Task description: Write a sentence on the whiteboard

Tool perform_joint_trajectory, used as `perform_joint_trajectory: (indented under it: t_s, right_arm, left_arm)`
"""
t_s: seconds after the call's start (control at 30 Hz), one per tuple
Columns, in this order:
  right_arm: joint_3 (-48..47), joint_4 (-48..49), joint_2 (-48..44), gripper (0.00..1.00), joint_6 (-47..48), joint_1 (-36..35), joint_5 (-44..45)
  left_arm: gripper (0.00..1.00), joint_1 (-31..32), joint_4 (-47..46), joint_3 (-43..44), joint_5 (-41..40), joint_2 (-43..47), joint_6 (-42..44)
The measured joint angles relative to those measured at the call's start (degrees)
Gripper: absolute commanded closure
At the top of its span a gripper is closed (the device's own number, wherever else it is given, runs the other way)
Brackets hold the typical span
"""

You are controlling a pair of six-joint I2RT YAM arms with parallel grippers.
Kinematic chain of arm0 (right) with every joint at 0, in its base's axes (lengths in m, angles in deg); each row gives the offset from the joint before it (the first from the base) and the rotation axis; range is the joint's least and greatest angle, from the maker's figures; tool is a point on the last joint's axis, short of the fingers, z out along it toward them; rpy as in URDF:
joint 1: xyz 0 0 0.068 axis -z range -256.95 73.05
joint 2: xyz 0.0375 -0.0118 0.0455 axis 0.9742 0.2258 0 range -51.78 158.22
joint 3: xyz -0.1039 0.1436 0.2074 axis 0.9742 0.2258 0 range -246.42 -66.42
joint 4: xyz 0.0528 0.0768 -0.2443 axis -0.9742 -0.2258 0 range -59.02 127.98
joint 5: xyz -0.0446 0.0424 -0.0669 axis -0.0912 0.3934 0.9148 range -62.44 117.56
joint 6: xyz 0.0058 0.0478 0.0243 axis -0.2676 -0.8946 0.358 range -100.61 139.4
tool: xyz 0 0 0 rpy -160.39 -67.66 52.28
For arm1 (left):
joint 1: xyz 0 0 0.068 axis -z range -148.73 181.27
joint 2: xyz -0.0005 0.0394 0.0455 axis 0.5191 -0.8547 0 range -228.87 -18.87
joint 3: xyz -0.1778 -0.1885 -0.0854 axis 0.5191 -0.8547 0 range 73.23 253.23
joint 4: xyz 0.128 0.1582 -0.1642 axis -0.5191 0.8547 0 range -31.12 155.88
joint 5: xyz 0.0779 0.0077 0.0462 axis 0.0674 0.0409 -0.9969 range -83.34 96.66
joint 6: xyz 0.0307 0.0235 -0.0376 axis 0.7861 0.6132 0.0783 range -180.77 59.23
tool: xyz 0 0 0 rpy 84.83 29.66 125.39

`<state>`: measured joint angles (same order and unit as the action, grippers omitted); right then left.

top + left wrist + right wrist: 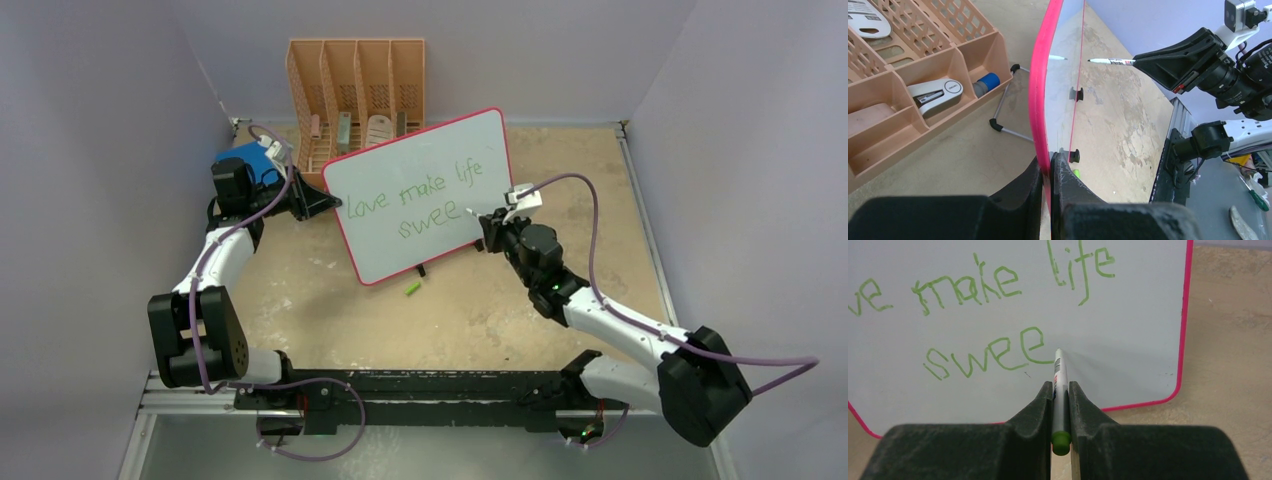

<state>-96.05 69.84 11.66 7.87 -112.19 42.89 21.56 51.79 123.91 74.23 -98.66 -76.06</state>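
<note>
Large glossy white whiteboard with red-pink rim: upright, its edge pinched by the left gripper, likely to steady it for writing. Green handwritten sentence: reads "love make life swee". Right gripper: clamps a slim white green-ended marker, tip beside the last "e".

Arms: white links, black joints
Left hand: matte black, scuffed fingers
Right hand: matte black, wedge-shaped fingers
Cables: thin purple, along each arm
</note>
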Motion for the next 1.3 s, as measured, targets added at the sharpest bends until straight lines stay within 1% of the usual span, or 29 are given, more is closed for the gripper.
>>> perform_joint_trajectory:
  t_s: [0.43, 1.3]
  right_arm:
    - [-0.02, 3.06, 3.69, 1.0, 0.2, 1.16, -1.99]
    - [-0.04, 5.79, 5.6, 1.0, 0.44, 3.78, -2.8]
  left_arm:
    - [1.0, 0.0, 0.2, 0.0, -0.07, 0.0, 0.04]
    - [1.0, 0.0, 0.76, 0.0, -0.11, 0.0, 0.11]
